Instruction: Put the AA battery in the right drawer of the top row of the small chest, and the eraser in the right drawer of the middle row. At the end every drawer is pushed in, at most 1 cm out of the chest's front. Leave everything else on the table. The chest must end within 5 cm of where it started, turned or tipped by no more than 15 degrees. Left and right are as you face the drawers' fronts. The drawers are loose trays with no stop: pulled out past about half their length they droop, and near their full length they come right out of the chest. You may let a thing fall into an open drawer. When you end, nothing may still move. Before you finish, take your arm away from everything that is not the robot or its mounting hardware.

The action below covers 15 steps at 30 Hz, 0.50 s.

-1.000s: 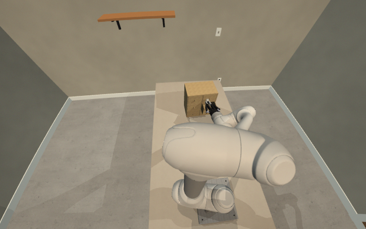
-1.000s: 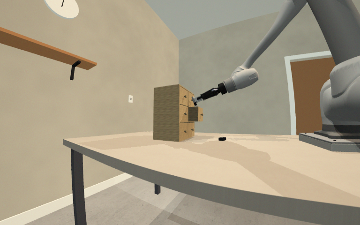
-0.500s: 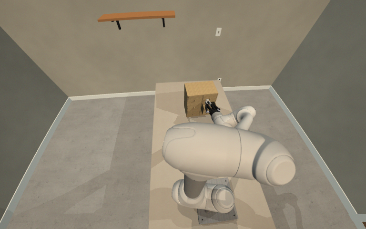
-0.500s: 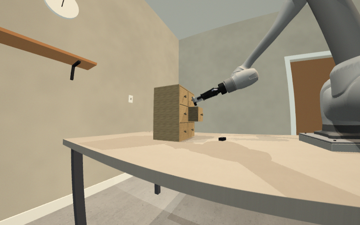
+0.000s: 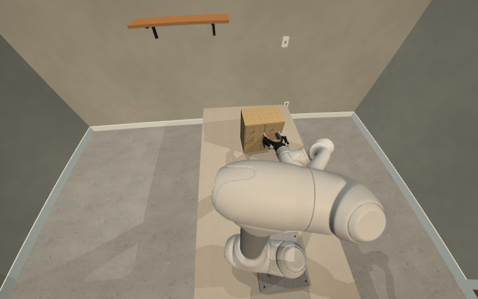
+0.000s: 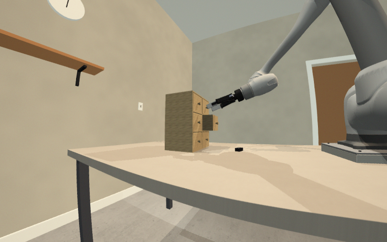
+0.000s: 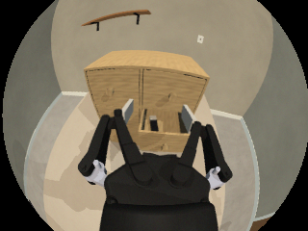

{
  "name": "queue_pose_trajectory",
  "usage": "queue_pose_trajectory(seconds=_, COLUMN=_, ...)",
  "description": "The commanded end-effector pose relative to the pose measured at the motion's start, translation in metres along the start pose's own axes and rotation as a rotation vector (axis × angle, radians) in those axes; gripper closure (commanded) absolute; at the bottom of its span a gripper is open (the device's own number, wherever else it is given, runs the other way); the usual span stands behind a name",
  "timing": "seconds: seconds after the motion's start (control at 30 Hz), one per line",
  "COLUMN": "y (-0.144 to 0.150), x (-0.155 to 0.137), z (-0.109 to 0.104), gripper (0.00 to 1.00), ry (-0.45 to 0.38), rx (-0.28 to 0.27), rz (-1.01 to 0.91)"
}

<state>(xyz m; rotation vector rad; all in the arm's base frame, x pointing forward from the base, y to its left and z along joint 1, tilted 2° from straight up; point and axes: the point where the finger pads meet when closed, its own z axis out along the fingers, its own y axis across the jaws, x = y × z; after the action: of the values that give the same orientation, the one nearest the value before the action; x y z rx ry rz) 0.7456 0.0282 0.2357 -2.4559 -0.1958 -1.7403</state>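
One open drawer [image 5: 276, 141] [image 6: 215, 123] [image 7: 166, 137]: sticking out right of centre, apparently to be catching the eraser.
Eraser [image 7: 153, 123]: lying inside, dark with a pale end, near the left wall.
End effector [image 5: 271, 134] [image 6: 211, 107] [image 7: 158, 107]: I'm holding its fingers apart above the drawer, gripping nothing, probably for release.
AA battery: I'm not seeing it.

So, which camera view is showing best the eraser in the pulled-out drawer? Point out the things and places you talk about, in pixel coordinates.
The wrist view. It looks down into the open drawer [image 6: 207, 122] [image 7: 164, 141], where the black-and-white eraser [image 7: 153, 124] lies. In the exterior view the drawer's side hides it; in the top view I cannot make it out.
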Motion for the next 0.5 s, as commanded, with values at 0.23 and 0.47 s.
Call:
queue_pose_trajectory(seconds=0.23, y=0.0, x=-0.0001, z=-0.0008, gripper=0.0, ry=0.0, rx=0.0, rz=0.0)
queue_pose_trajectory(seconds=0.47, y=0.0, x=-0.0021, z=-0.0072, gripper=0.0, ry=0.0, rx=0.0, rz=0.0)
